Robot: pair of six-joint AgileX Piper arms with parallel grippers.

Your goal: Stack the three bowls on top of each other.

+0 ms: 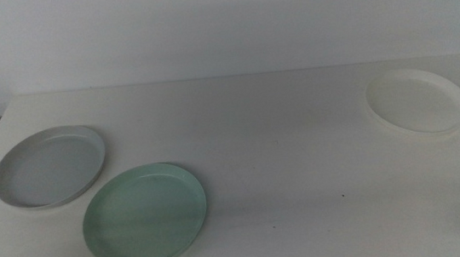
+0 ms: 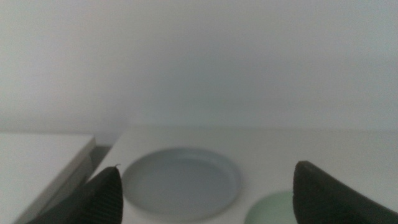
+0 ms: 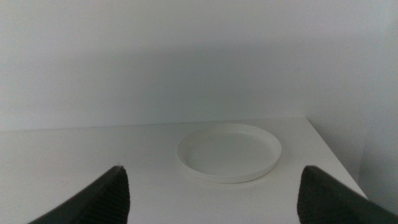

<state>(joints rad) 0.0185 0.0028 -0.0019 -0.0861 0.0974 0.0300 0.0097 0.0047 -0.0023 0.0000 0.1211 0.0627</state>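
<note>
Three flat round bowls lie apart: pale grey bowl [image 1: 49, 166] at nine o'clock, mint green bowl [image 1: 145, 214] at seven, white bowl [image 1: 418, 100] at two. Both the left gripper [image 2: 208, 196] and the right gripper [image 3: 214, 196] gape wide, holding nothing. Low rims might slip when pinched.

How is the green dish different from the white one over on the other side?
The mint green bowl is coloured; the white bowl nearly blends into the table. The green sits near the front left beside the grey bowl; the white sits alone, far right. Both are shallow, round, empty.
</note>
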